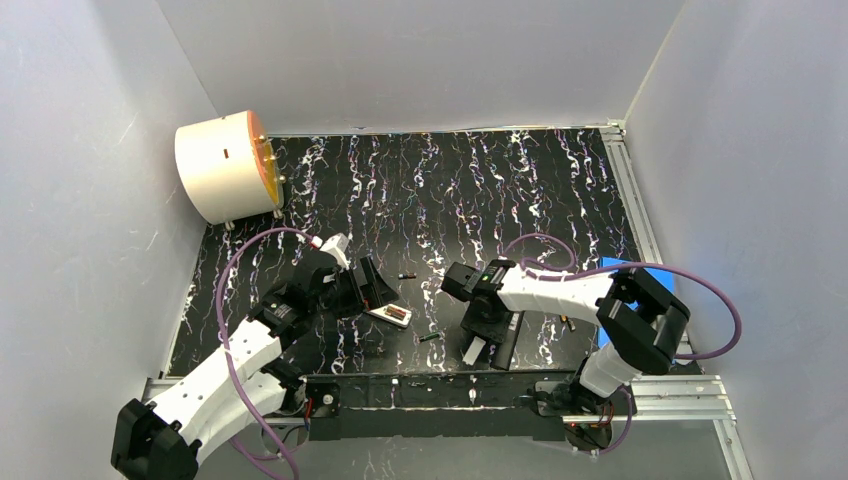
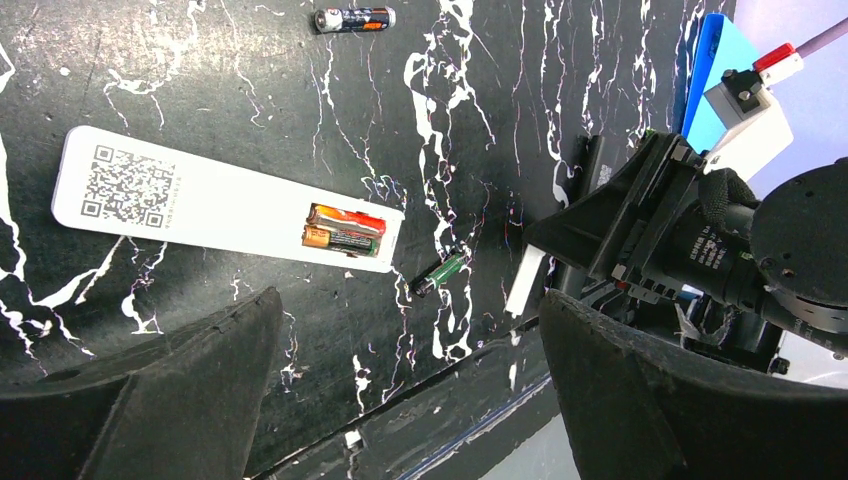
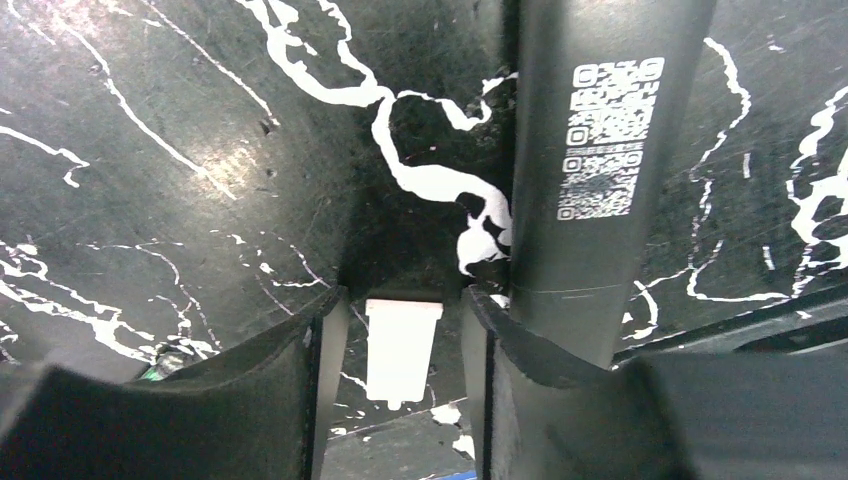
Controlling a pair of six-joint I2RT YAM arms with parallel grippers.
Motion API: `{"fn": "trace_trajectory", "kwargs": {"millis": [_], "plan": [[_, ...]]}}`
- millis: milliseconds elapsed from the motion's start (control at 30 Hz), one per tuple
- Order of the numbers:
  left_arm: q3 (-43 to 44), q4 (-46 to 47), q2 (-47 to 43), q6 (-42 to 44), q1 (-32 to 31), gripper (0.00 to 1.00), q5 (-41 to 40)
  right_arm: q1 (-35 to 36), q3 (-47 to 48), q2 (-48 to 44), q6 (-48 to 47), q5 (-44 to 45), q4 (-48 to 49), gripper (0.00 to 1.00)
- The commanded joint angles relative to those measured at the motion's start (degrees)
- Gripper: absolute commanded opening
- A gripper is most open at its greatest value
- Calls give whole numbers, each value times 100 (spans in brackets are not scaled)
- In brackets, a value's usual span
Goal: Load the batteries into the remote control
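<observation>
Two batteries (image 2: pixel 345 230) sit in the white remote (image 2: pixel 200 205)'s open bay, which is not yet closed. My left gripper (image 2: pixel 410 330) hovers above, released. My right gripper (image 3: pixel 405 310), unclenched, straddles the loose cover (image 3: pixel 402 355) on the tabletop (image 3: pixel 150 150).

Your surface (image 2: pixel 200 90) is black with white marbled veining, smooth and faintly glossy, and scuffed where the light catches it. The white remote (image 2: pixel 200 200) looks like smooth matt plastic. The batteries (image 2: pixel 342 230) seated in it have shiny, foil-like wraps. The black remote (image 3: pixel 600 150) is matt plastic, and so are the fingers (image 2: pixel 190 390) of your left tool (image 2: pixel 410 303). The near rail (image 1: pixel 640 395) is bare, dull metal.
</observation>
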Motion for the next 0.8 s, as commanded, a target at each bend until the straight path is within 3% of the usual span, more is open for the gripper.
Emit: {"fn": "trace_trajectory", "kwargs": {"millis": [0,133,267,367,767], "plan": [[-87,43,-7,6,-10,98,64,21,-214,-29,-82,-95,15,49],[-107,49,-7,0,-5,98,67,58,-212,-28,-110,-129,90,45],[-126,39,-31,-22,-10,98,75,94,-178,-23,-111,-138,59,53],[-152,41,-43,-40,-5,98,81,111,-219,-24,-101,-167,88,53],[-220,342,73,-37,-5,98,478,104,-157,-50,-197,118,99,31]]}}
